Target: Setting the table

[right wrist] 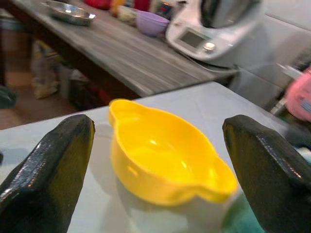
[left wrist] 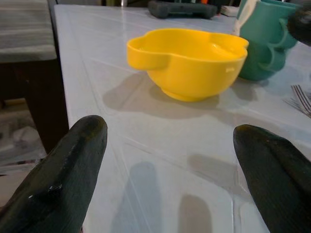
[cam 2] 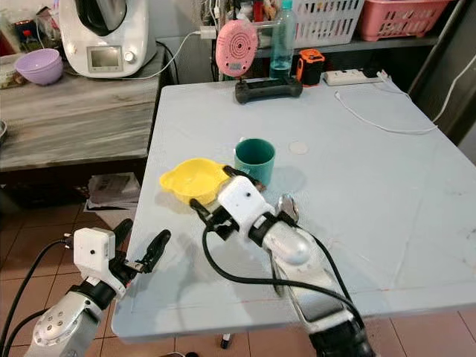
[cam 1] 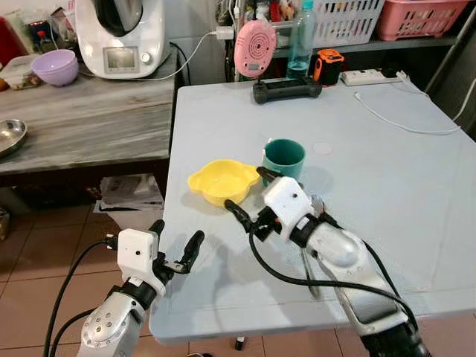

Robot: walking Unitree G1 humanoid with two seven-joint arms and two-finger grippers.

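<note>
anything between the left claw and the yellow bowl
Nothing: the left wrist view shows bare table between the open left claw and the yellow bowl.

A pale grey table (cam 1: 387, 186) carries a yellow bowl (cam 1: 222, 180) near its left edge, with a teal cup (cam 1: 283, 158) just beside it at about two o'clock and a fork (cam 1: 315, 212) lying at about four o'clock from the bowl. Toward twelve o'clock, near the far edge, lie a black controller (cam 1: 286, 89) and a white cable (cam 1: 398, 117).
</note>
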